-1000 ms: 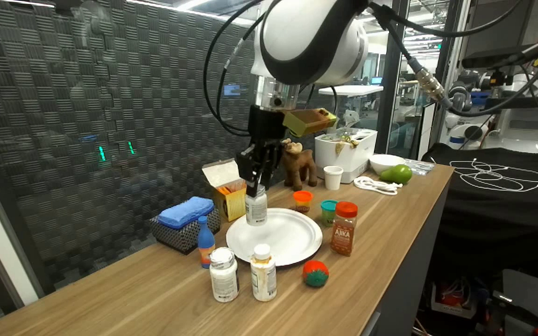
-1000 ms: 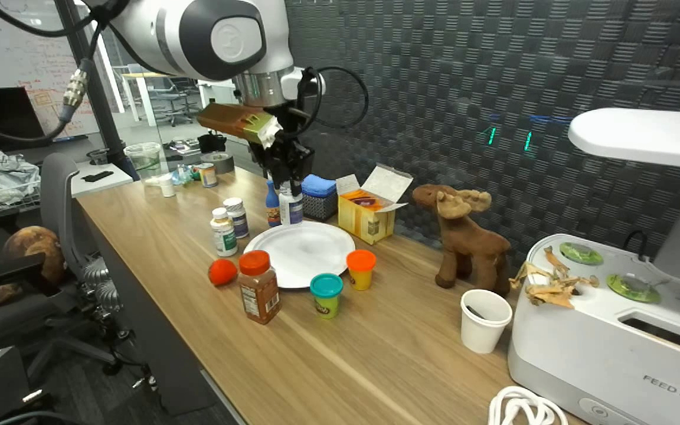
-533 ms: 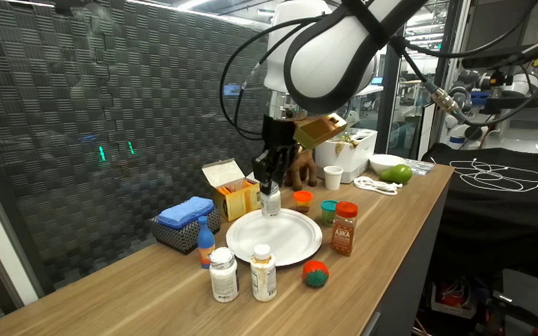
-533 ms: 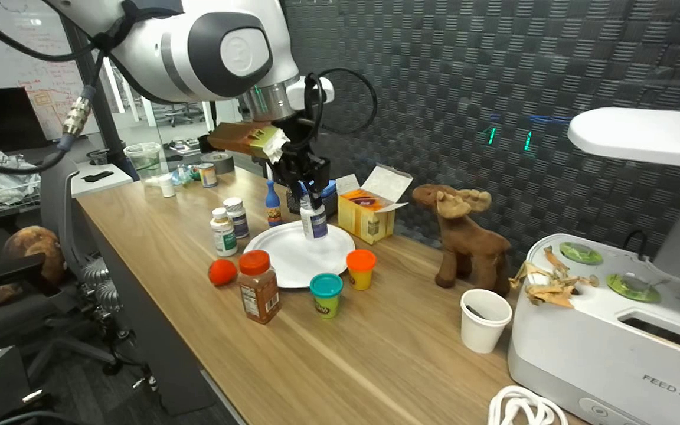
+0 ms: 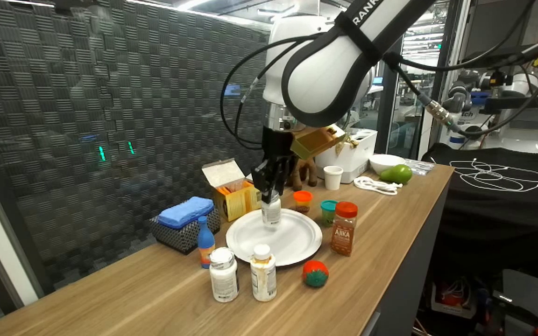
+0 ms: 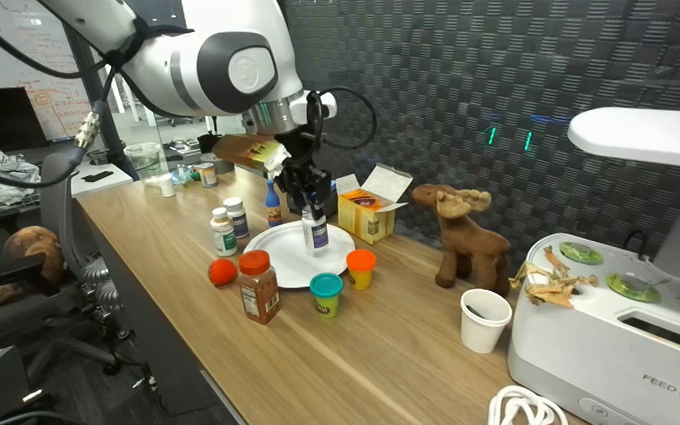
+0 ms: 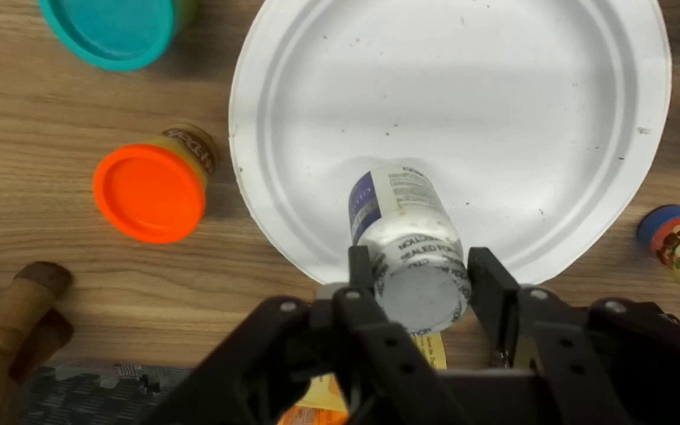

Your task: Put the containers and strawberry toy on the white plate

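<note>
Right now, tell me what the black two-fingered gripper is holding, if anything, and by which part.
The gripper holds a white, purple-labelled cylindrical bottle, by its seal-wrapped cap, one finger on either side.

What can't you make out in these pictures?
Held bottle: fine print too small, in an exterior view.
Yellow box: partly hidden by the tool, wrist view.
Moose: head behind the robot arm, in an exterior view.
White cable: cut by bottom edge, in an exterior view.

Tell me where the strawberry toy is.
In an exterior view, the strawberry toy lies on the wooden counter, below right of the white plate, with the stained white bottle to its left and the red-lidded jar at its upper right.
</note>
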